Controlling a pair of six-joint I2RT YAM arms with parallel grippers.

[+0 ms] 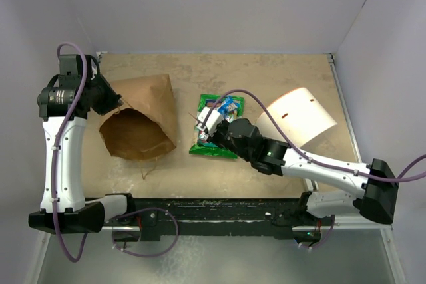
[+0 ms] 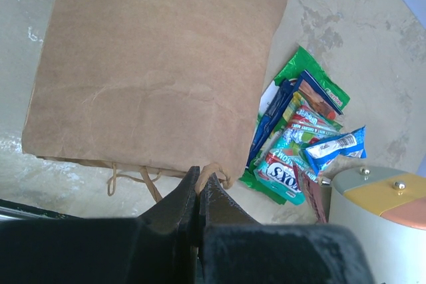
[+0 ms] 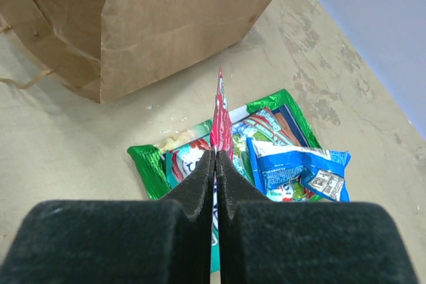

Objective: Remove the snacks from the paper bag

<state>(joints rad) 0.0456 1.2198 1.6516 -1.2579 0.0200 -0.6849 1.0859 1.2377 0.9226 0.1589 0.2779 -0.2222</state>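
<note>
The right gripper (image 3: 215, 159) has its black padded fingers pressed together on a small, flat, red-pink glossy snack packet (image 3: 219, 114). The packet stands edge-on and upright between them, just above the heap of glossy snack packets (image 2: 293, 138). That heap lies on the beige tabletop (image 1: 200, 78), between the large brown kraft paper bag (image 1: 143, 121) and the white cylindrical container (image 1: 299, 116). It is close beside the bag but outside it. The packets look light, thin and slippery, and the foil probably crumples rather than breaks, so a pinch on a sealed edge or corner seems safer than one across the puffed middle. A crinkled blue-and-white packet (image 3: 296, 167) lying on top offers such a free edge. The left gripper (image 2: 199, 181) is also clamped closed at the bag's mouth, with the thin twisted paper handle (image 2: 214, 169) looped at its tip, and it appears to pinch the handle there. The bag is soft, creased paper that would fold or tear under a hard pull. Its interior shows only brown paper, with no snacks in view.
</note>
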